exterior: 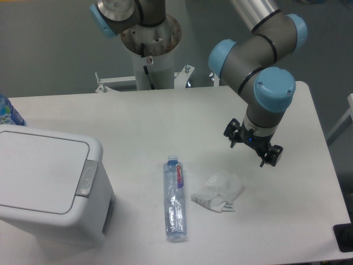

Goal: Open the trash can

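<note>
The trash can (pixel 49 187) is a big white boxy bin at the table's left front, its flat lid down and its grey push button (pixel 86 178) on the right side of the top. My gripper (pixel 249 153) hangs over the right half of the table, far to the right of the bin, its two dark fingers spread wide with nothing between them.
A clear plastic bottle (pixel 174 199) lies on its side in the middle of the table. A crumpled white wrapper (pixel 218 191) lies just right of it, below the gripper. Part of a blue bottle (pixel 7 112) shows at the left edge behind the bin.
</note>
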